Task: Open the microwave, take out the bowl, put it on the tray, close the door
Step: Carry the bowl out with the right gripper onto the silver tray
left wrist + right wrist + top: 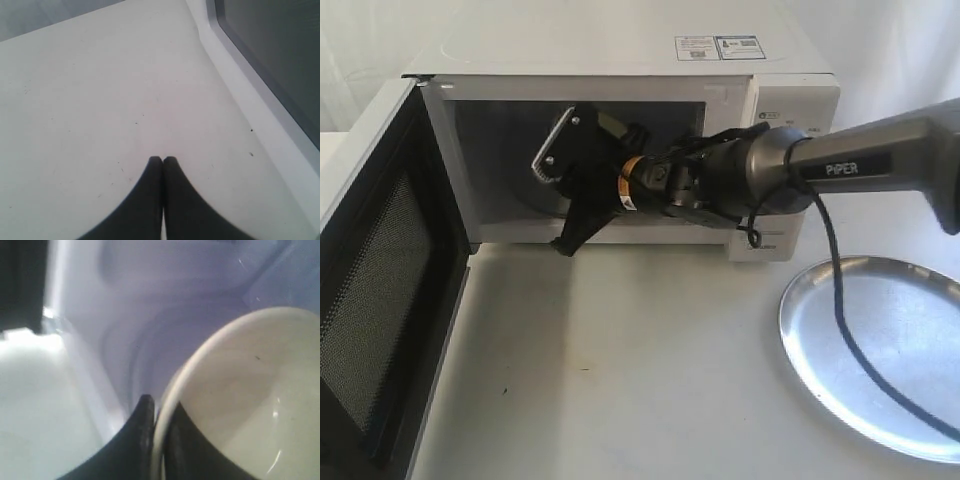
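Cream ceramic fills the right wrist view: the bowl (240, 390) sits inside the microwave's pale cavity, right at the right gripper (157, 405). The fingers are drawn almost together across its rim, one outside the wall and one inside, so that hand has the bowl by its edge.

From the exterior view, the microwave (620, 50) stands with its door (380, 300) swung wide and the black mesh face showing. The right gripper is reached into the opening, where it and its wrist hide the bowl. The silver tray (880, 350) lies on the table (620, 370) well to the right of that hand, beneath its arm.

Seen from the left wrist, the left gripper (163, 160) has its fingers pressed tip to tip with nothing between them. It hangs over bare table, with the door's dark window running close beside it.

The bowl should be stiff, fairly light and brittle, and its glaze probably slick. A pinch on the rim can let it tip or slide, so it likely wants firm pressure and a level carry. It should be set down gently on the metal.
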Controlling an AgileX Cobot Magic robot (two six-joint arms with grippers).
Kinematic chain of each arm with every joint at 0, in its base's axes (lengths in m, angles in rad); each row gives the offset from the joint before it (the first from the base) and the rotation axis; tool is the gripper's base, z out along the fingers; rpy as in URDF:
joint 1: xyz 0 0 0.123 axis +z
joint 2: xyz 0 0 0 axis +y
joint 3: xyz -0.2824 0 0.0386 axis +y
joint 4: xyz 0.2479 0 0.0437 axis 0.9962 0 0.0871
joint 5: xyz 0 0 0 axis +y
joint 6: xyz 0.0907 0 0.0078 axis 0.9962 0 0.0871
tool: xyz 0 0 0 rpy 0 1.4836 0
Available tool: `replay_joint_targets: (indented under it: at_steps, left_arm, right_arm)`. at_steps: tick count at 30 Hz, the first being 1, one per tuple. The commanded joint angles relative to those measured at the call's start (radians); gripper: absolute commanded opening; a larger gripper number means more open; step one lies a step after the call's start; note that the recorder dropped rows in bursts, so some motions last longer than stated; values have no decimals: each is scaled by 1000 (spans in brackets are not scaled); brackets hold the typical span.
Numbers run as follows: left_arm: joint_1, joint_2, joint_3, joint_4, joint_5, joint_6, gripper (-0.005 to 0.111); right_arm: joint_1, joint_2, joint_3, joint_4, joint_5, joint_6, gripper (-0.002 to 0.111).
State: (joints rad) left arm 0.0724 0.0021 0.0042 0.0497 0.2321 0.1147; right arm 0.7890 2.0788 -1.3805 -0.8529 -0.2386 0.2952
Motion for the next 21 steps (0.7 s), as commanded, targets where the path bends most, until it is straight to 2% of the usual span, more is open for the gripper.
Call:
replay_joint_targets:
  at_steps: [1,3,4,6,8,11,14,17,21]
  left_arm:
    - [-4,-2,-4,-5,1,-6,0]
    - [-4,-2,-4,-5,1,-6,0]
    - [-4,-2,-4,-5,1,-6,0]
    - [-4,-2,-4,-5,1,-6,0]
    - [-4,-2,-4,-5,1,-6,0]
    - [-4,-2,-4,-5,1,-6,0]
    - [-4,-2,-4,-5,1,-6,0]
    - [-4,-2,-4,-5,1,-6,0]
    - [-4,-2,-4,-5,1,-6,0]
  right_arm:
    - [105,-200,157,-216,175,270,0]
    - [162,-318,292,-225,295,291,0]
    - [192,-393,370,-219,437,283,0]
    - [210,-495,479,-104,630,283,0]
    - [210,-552,554,17,671,248,0]
    - [210,-594,654,80,768,168,0]
    - [191,-601,733,15,844,227,0]
    - [172,-601,774,-97,780,372,0]
    - [167,-601,783,-215,776,424,0]
